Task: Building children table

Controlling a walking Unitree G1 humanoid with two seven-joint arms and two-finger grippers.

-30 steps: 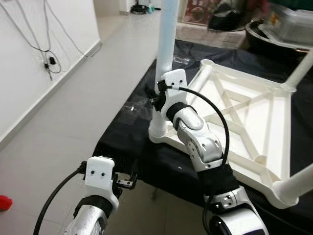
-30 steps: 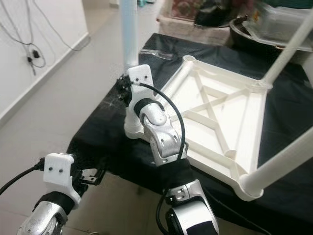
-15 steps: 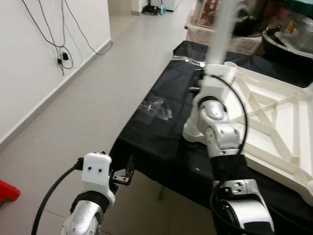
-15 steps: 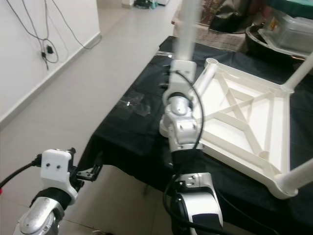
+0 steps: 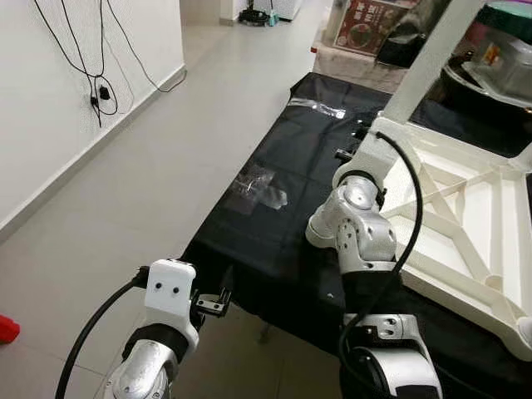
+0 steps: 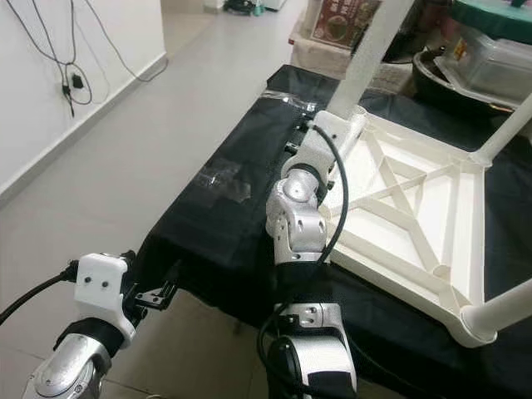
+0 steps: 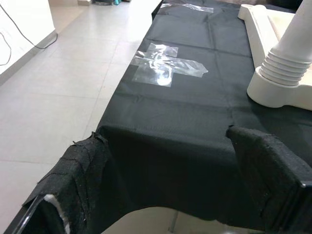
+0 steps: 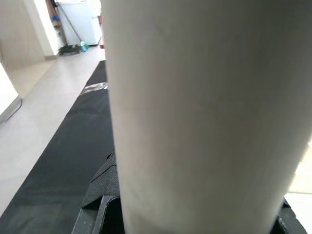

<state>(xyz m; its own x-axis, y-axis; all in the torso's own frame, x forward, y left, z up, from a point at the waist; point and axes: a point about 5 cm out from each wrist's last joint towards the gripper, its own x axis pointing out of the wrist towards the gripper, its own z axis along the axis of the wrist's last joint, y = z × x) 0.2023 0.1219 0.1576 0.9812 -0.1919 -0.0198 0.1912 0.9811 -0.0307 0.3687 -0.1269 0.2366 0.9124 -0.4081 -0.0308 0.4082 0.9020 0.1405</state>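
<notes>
Your white table frame [image 6: 416,216] lies upside down on the black cloth [image 5: 274,216] that covers the low stand, toward its right side. One white leg [image 6: 370,50] rises tilted from the frame's near-left corner. Another leg stands at the far corner, and a third pokes out at the near-right corner.

Your right gripper [image 5: 359,141] is partway up the tilted leg. The right wrist view puts that leg [image 8: 195,112] close up between the black fingers [image 8: 100,195], clenched on it. The eye views cannot show you that grip, because the wrist housing covers it.

Your left gripper [image 5: 218,301] is just above the cloth's near-left corner, at the stand's edge. The left wrist view shows its fingers [image 7: 273,170] spread apart and holding nothing. That view also shows the ribbed foot of the leg [image 7: 287,63] seated in the frame's corner socket, with clear tape [image 7: 165,63] stuck to the cloth by the left edge.
</notes>
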